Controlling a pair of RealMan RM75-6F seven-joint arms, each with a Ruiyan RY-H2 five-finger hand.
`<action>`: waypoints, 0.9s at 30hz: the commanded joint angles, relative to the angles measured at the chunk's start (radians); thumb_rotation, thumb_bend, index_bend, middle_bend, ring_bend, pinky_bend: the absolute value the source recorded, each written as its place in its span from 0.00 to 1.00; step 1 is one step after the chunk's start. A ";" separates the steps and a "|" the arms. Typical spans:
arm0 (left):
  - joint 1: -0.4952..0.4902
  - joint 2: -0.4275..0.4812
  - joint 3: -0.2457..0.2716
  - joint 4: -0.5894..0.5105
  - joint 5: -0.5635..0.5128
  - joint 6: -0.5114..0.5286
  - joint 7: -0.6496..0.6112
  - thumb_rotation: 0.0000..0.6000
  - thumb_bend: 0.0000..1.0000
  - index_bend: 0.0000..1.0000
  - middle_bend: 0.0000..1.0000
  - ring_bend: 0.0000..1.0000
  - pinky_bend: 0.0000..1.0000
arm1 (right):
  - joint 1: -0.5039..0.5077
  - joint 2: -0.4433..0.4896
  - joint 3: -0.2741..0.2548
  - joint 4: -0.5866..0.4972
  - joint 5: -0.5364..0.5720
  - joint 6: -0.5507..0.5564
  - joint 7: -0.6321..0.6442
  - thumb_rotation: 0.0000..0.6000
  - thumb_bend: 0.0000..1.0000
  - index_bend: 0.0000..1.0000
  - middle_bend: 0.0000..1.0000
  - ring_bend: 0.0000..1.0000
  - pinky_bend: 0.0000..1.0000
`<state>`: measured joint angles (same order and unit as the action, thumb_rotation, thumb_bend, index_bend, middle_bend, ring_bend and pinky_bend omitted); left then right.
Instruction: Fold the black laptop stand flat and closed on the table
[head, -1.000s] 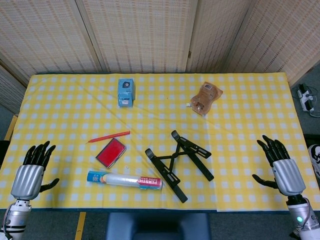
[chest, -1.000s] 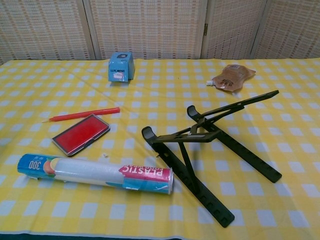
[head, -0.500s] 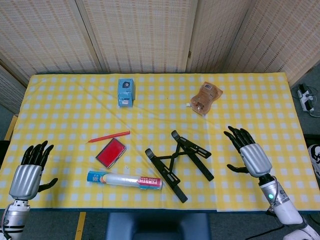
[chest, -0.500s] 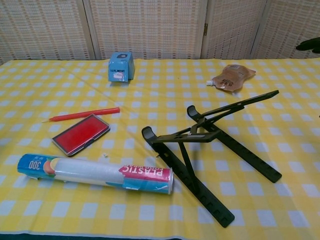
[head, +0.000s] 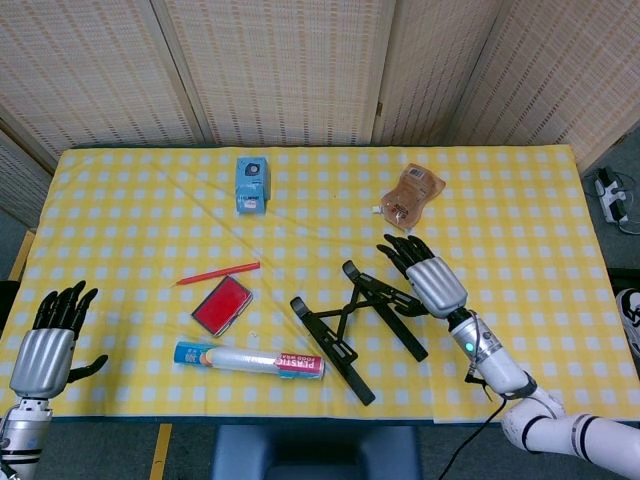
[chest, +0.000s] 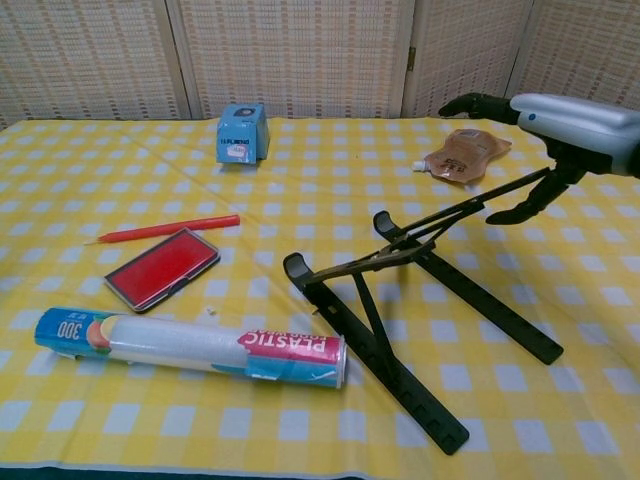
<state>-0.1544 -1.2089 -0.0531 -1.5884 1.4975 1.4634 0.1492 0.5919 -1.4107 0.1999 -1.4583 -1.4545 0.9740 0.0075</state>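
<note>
While the stand is unfolded on the table, the scene from near to far reads like this:

Left hand: the left hand (head: 42, 352) hangs at the near left corner, above the cloth, with the fingers spread and nothing in it.

Roll: a roll of plastic wrap (chest: 190, 345) lies on its side near the front edge, just left of the stand.

Laptop stand: the black laptop stand (head: 355, 322) is near the middle of the table, a little to the right. Two long legs lie flat on the cloth, and the upper bars rise at a slant, so it is not folded.

Right hand: the right hand (head: 432, 280) is over the right raised end of the stand, fingers stretched out and apart, not grasping anything. In the chest view the thumb (chest: 520, 208) is very close to the tip of the raised bar; I cannot tell if it touches.

Red case: a flat red case (chest: 162, 267) lies left of the stand.

Pencil: a red pencil (chest: 168, 229) lies just behind the case.

Pouch: a brown pouch (head: 410, 195) lies beyond the right hand.

Blue box: a small blue box (head: 252, 184) stands far at the back, left of centre.

Table: the table (head: 520, 210) has a yellow checked cloth.
</note>
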 joint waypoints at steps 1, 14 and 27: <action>0.001 0.001 -0.001 0.001 0.001 0.002 -0.004 1.00 0.18 0.00 0.00 0.00 0.00 | 0.038 -0.025 0.022 0.020 0.021 -0.028 -0.013 1.00 0.19 0.00 0.00 0.00 0.00; 0.010 0.010 0.003 -0.006 0.001 0.011 0.000 1.00 0.18 0.00 0.00 0.00 0.00 | 0.165 -0.079 0.111 0.079 0.101 -0.060 -0.050 1.00 0.19 0.00 0.00 0.00 0.00; 0.015 0.012 0.007 -0.007 -0.004 0.007 0.005 1.00 0.18 0.00 0.00 0.00 0.00 | 0.271 -0.114 0.167 0.151 0.218 -0.100 -0.146 1.00 0.19 0.00 0.00 0.01 0.00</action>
<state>-0.1395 -1.1973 -0.0457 -1.5957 1.4939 1.4703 0.1542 0.8484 -1.5161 0.3599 -1.3218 -1.2490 0.8796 -0.1212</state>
